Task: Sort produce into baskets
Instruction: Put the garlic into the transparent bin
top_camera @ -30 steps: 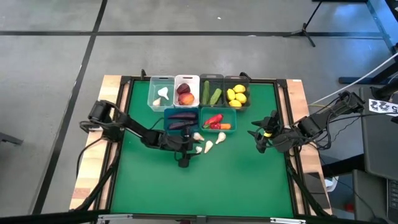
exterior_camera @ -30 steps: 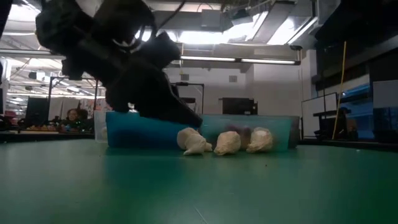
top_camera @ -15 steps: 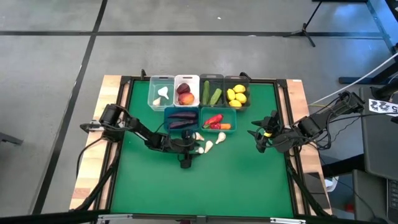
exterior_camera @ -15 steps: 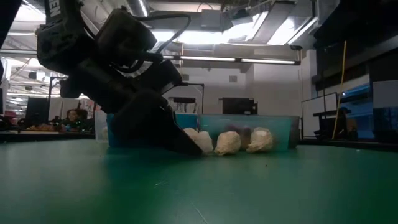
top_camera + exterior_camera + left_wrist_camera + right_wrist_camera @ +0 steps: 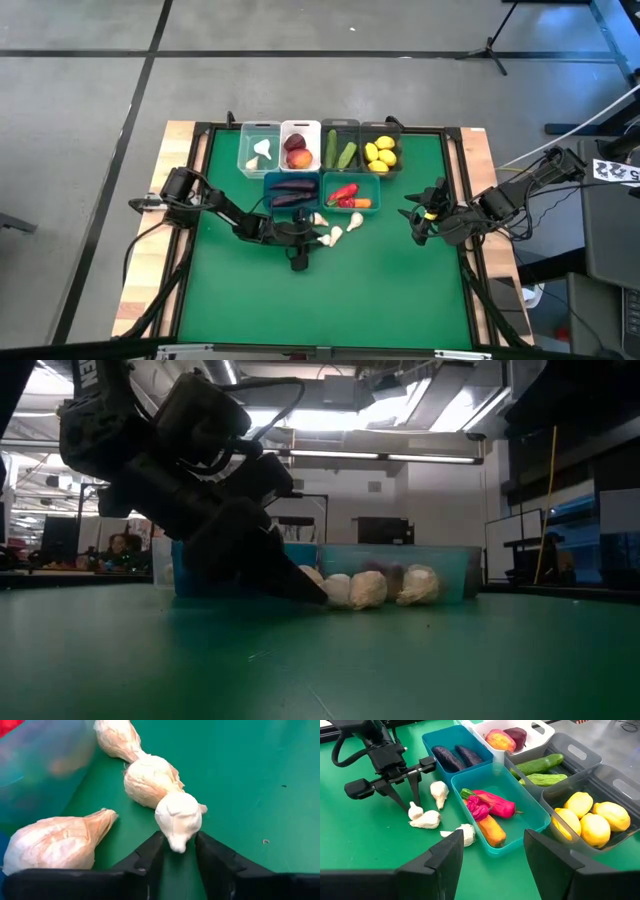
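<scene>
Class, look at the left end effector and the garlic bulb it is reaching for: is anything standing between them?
Nothing visible does. The left end effector is down on the green table, its open fingers either side of one garlic bulb. A second bulb touches that bulb on its far side, not in the path.

Six baskets (image 5: pixel 341 131) are counted at the far side of the table. Four garlic bulbs (image 5: pixel 438 792) are seen loose on the mat, two eggplants (image 5: pixel 456 756) in the blue bin, two cucumbers (image 5: pixel 537 765), four lemons (image 5: pixel 592 820), one peach and one dark red fruit.
</scene>
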Robot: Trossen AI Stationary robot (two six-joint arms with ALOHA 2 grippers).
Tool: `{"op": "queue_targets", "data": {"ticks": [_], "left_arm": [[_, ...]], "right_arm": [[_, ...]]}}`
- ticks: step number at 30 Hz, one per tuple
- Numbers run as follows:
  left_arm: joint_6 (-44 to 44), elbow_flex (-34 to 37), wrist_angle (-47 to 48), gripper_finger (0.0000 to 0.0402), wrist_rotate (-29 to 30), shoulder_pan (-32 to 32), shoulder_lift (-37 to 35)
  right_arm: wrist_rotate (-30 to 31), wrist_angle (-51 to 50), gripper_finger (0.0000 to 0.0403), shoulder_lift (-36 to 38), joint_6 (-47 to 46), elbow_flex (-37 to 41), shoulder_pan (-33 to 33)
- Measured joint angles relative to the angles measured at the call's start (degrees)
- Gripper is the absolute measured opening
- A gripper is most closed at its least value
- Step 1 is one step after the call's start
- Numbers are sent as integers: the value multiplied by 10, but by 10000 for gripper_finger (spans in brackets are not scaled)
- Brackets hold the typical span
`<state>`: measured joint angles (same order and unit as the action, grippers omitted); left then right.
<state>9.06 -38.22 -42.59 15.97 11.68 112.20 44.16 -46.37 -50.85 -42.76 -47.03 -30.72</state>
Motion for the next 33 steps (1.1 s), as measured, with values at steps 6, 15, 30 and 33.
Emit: {"op": "queue_targets", "data": {"ticks": [6, 15, 30, 33], "left_arm": [[8, 0, 0, 73, 0, 1, 0], [13, 0, -1, 25, 0, 1, 0], [24, -1, 15, 136, -31, 9, -1], [25, -1, 22, 188, -37, 11, -2]], "right_arm": [[0, -1, 209, 0, 0, 0, 0], [0, -2, 209, 0, 0, 0, 0], [-2, -2, 209, 0, 0, 0, 0], [-2, -2, 209, 0, 0, 0, 0]]}}
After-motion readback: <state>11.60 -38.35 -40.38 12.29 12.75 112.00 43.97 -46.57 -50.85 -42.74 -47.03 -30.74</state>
